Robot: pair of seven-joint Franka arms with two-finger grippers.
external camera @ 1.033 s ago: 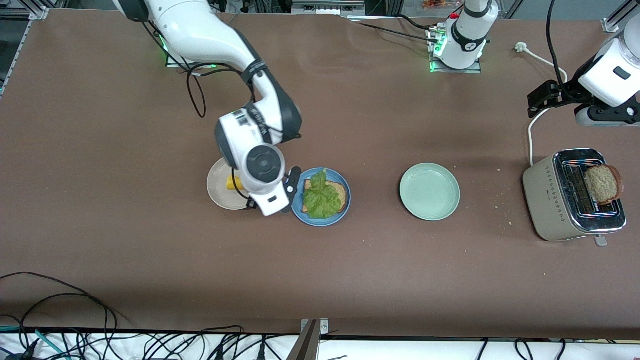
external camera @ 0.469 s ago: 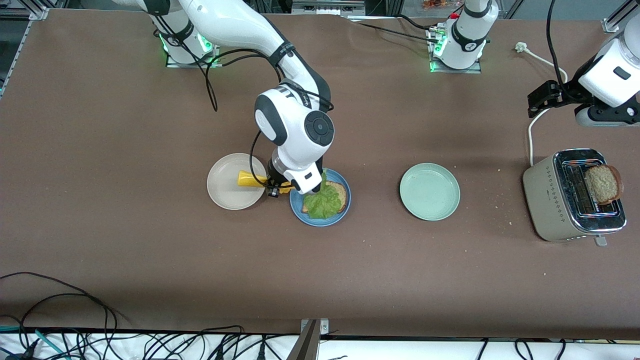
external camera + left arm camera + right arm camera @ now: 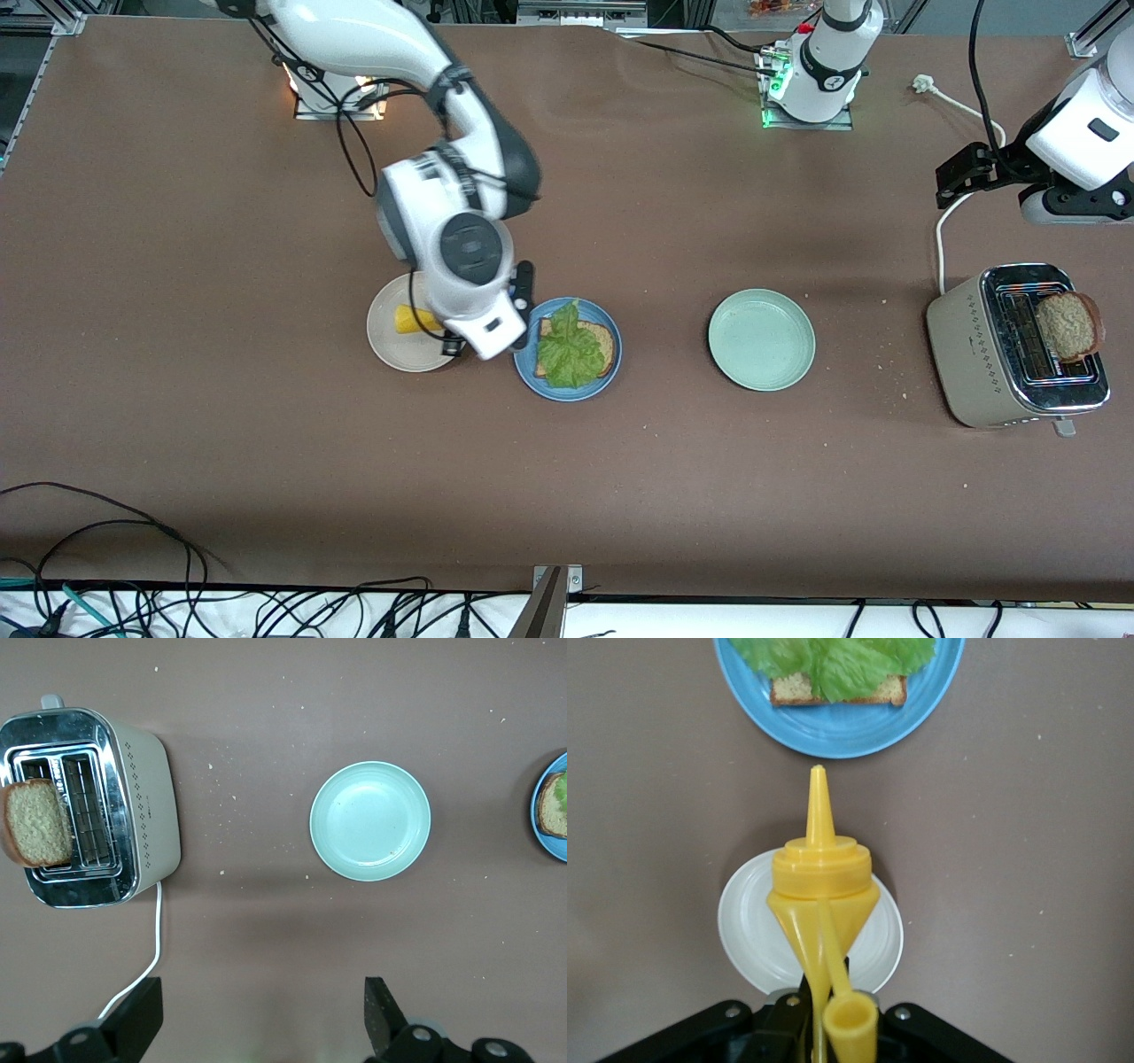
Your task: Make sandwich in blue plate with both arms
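1. Up front, the front view shows the blue plate [image 3: 568,349] on the brown desk [image 3: 221,399], carrying one bread slice [image 3: 578,347] with a lettuce leaf [image 3: 567,350] on top.
2. Just beside it, toward the right arm's end of the desk, sits a beige plate [image 3: 399,341], and the right gripper [image 3: 461,341] hangs over the edge of that plate next to the blue one, with a yellow squeeze bottle [image 3: 412,320] showing under the wrist.
3. A pale green plate [image 3: 761,339] lies well apart toward the left arm's end, and past it stands a toaster [image 3: 1015,346] with a second bread slice [image 3: 1069,325] sticking up from a slot.
4. Over the desk near the toaster, the left gripper [image 3: 961,175] waits in the air.
5. Next, the left wrist view shows the left fingers [image 3: 379,1014] spread wide with nothing between them, above bare desk, with the toaster [image 3: 97,806], its slice [image 3: 35,822] and the pale green plate [image 3: 370,820] below.
6. Lastly, the right wrist view shows the right gripper [image 3: 824,1028] clamped tight on the yellow bottle [image 3: 822,895], its nozzle pointing at the blue plate [image 3: 842,731]; the beige plate [image 3: 749,939] lies under the bottle.
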